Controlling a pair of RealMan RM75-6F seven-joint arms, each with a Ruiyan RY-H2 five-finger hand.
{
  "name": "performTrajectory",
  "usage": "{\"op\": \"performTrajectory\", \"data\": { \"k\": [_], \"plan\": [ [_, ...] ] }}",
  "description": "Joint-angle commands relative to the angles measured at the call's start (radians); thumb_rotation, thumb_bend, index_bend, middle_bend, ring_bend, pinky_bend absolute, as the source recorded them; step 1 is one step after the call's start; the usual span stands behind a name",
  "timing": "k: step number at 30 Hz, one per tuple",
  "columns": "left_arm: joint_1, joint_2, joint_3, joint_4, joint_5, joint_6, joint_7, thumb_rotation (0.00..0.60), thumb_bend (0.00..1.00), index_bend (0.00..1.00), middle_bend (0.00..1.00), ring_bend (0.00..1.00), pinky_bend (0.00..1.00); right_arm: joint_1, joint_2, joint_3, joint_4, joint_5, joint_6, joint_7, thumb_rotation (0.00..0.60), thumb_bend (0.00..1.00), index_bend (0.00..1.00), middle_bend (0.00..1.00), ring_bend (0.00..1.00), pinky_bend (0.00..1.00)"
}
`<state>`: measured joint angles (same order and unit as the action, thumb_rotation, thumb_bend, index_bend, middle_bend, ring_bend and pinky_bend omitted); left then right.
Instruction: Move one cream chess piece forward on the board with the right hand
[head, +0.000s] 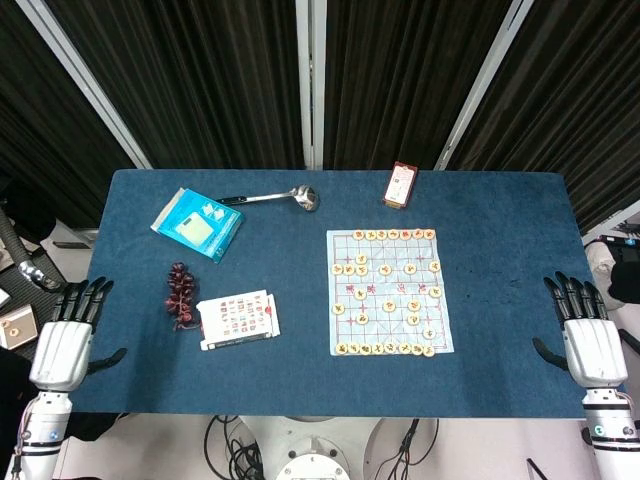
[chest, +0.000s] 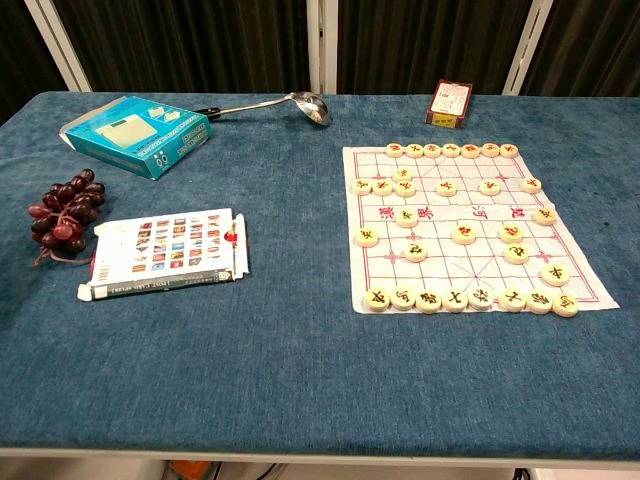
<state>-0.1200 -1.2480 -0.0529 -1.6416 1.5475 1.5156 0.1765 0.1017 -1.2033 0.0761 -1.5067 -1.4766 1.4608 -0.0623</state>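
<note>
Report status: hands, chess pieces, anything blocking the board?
Left hand and right hand open, flanking the table, holding nothing. Cream chess pieces untouched on the board. Nothing between right hand and board.

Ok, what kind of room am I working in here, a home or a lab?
Probably a lab or test rig, not a home: a blue cloth table set against black curtains, loose cables under the front edge, and staged props like the chess board and grapes.
</note>
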Motion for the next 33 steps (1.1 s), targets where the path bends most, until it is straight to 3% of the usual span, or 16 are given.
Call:
{"op": "performTrajectory", "data": {
  "k": [1, 15, 27, 33],
  "plan": [
    [0.001, 0.001, 0.001, -0.001, 0.0, 0.001, 0.0, 0.6, 0.09, 0.03, 0.05, 0.0, 0.03, 0.002, 0.001, -0.001, -0.002, -0.003, -0.002, -0.003, 0.6, 0.12, 0.0, 0.0, 0.0, 0.0],
    [0.003, -0.003, 0.009, -0.001, 0.003, 0.0, -0.001, 0.6, 0.09, 0.03, 0.05, 0.0, 0.03, 0.049, 0.007, 0.002, -0.015, -0.022, -0.057, -0.05, 0.6, 0.12, 0.0, 0.0, 0.0, 0.0],
    [-0.004, -0.012, 0.004, -0.002, 0.001, -0.004, 0.011, 0.6, 0.09, 0.03, 0.05, 0.0, 0.03, 0.25, 0.021, 0.028, -0.056, -0.076, -0.291, -0.202, 0.6, 0.12, 0.0, 0.0, 0.0, 0.0],
    [0.003, -0.016, 0.009, 0.0, -0.005, -0.001, 0.012, 0.6, 0.09, 0.03, 0.05, 0.0, 0.03, 0.353, -0.026, 0.033, -0.034, -0.069, -0.425, -0.257, 0.6, 0.13, 0.01, 0.0, 0.0, 0.0]
  ]
}}
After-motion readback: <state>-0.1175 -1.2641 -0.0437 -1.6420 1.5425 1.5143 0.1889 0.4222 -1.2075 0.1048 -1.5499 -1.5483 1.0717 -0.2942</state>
